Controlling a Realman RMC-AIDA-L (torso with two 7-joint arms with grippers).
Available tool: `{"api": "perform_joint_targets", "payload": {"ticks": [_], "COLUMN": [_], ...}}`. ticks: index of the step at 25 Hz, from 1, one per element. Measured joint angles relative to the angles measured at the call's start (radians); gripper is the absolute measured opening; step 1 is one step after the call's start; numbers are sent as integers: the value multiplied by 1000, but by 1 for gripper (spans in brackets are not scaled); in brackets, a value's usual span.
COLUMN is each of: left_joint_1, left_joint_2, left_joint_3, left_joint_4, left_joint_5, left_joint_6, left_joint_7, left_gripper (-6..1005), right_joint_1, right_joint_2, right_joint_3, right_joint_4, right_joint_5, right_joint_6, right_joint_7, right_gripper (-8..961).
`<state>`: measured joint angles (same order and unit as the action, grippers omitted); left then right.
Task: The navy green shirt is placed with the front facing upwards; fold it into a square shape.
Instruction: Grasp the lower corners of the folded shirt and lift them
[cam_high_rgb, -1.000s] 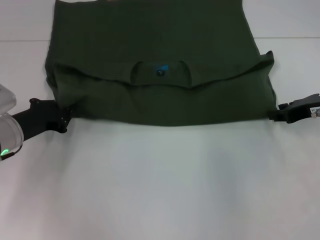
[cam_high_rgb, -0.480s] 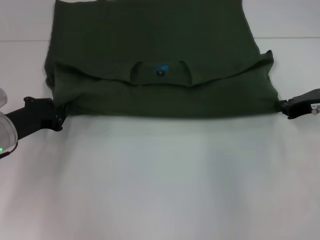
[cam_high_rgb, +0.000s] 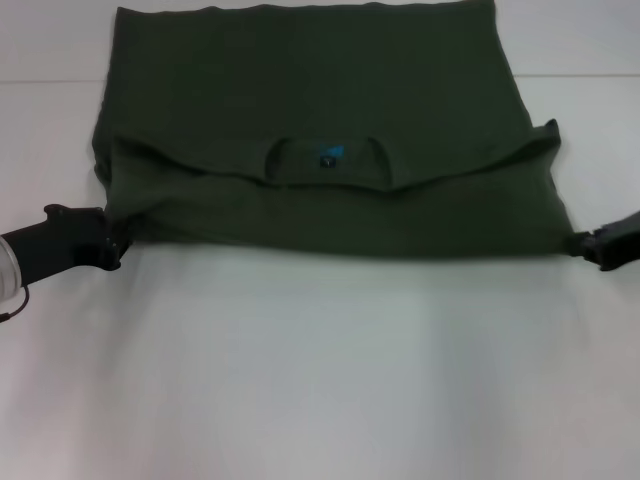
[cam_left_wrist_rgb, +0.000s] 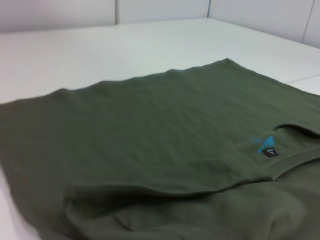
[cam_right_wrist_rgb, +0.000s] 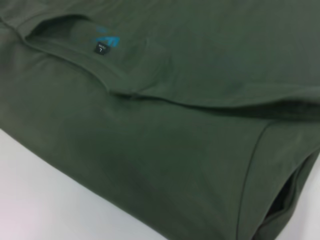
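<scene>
The navy green shirt (cam_high_rgb: 320, 90) lies on the white table (cam_high_rgb: 320, 380), its near part folded over so the collar (cam_high_rgb: 325, 180) and black tag with blue print (cam_high_rgb: 327, 157) face up mid-shirt. The chest lettering is hidden. My left gripper (cam_high_rgb: 112, 240) is at the near left corner of the fold, shut on the cloth. My right gripper (cam_high_rgb: 580, 243) is at the near right corner, shut on the cloth. The near edge is stretched straight between them. The left wrist view shows the shirt (cam_left_wrist_rgb: 150, 135) and its tag (cam_left_wrist_rgb: 267, 147). The right wrist view shows the shirt (cam_right_wrist_rgb: 175, 140), its tag (cam_right_wrist_rgb: 105, 45) and a sleeve hem.
Bare white table lies in front of the shirt and on both sides of it. A seam line in the table (cam_high_rgb: 590, 75) runs across under the shirt's far part. The left wrist view shows a wall (cam_left_wrist_rgb: 160, 9) beyond the table's far edge.
Both grippers have moved outward and toward me, dragging the shirt with them. The near edge is pulled tauter and the shirt's far hem has come into view at the top.
</scene>
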<state>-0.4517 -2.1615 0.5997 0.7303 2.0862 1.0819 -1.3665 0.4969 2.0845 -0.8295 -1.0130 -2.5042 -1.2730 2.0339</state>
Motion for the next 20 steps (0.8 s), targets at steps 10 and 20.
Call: {"api": "perform_joint_targets", "payload": {"ticks": [10,20], "left_joint_1": [85,119], "left_joint_2": [-4,-4], "left_joint_3": [28,19], "left_joint_4": [181,335], "left_joint_5": [138,307], "left_joint_6": [178,419], "left_joint_7": [-272,-496], "left_gripper": [80,81], "right_joint_1": [-48,-38], "right_joint_2": [-8,0], "right_joint_3": [3,-5], "right_joint_4": [-129,-187], "right_joint_5": [-34,-121], "right_joint_6": [-215,-410], "right_joint_7": [46,68], "right_gripper": [16,16]}}
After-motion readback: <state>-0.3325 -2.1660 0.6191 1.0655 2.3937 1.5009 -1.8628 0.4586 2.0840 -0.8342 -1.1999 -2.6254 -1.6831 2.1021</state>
